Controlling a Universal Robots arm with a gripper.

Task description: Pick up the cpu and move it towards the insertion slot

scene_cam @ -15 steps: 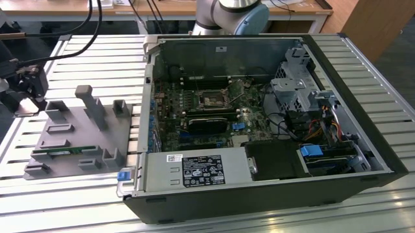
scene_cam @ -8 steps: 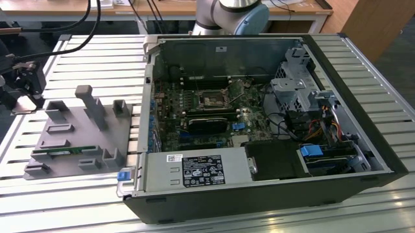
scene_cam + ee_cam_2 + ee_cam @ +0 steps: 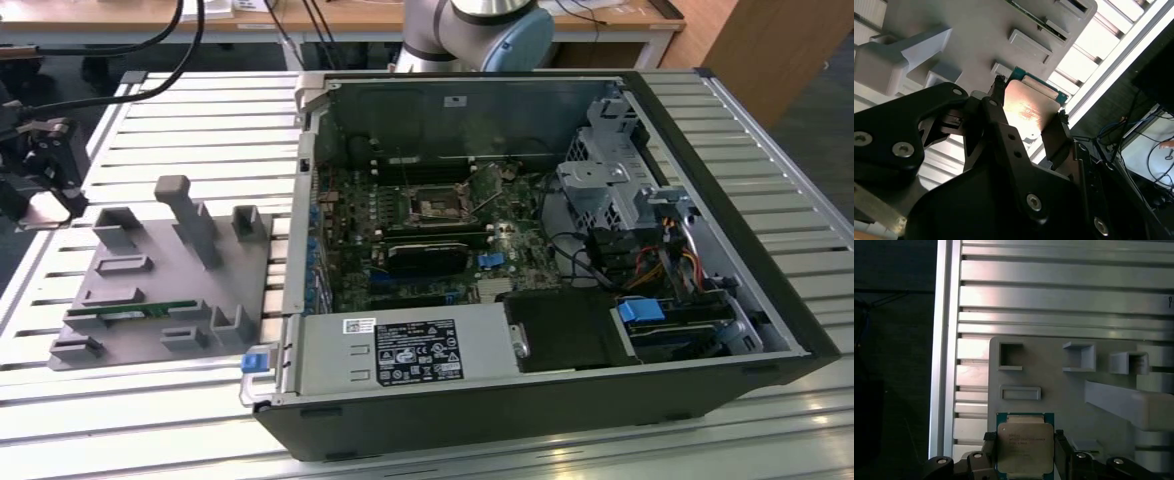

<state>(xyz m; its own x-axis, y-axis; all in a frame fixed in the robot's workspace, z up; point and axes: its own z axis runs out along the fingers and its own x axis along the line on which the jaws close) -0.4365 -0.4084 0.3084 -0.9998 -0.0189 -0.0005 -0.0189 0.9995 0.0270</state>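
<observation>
Half of the job looks finished, going by the three views. In the exterior view the gripper point(image 3: 44, 198) hangs at the exterior view's far left, by the left edge of the slatted table point(image 3: 187, 130) and just left of the grey fixture point(image 3: 167, 285). A pale square that I take for the cpu point(image 3: 50, 210) sits between its jaws. The insertion slot point(image 3: 438, 206) lies on the motherboard inside the open computer case point(image 3: 561, 410), well apart to the right, and its dark centre within the silvery frame looks unfilled. A thin green memory stick point(image 3: 127, 312) lies in the near part of the fixture, apart from the gripper. In the second wrist view the claw is narrowed onto the chip: the black fingers point(image 3: 1057, 132) press on two opposite edges of the cpu point(image 3: 1029, 110), whose shiny metal top catches the light. The fixture's grey blocks show beyond it and apart from it, so the chip appears lifted clear of its seat. In the first wrist view the cpu point(image 3: 1025, 442) is clamped by its sides, silver lid and green rim in sight, with the pockets of the fixture point(image 3: 1064, 390) just beyond it and the table's slats farther off. So the pick-up reads as done. The carry toward the socket is what is left, and judging by the gap between gripper and case, that is nearly all of it.
</observation>
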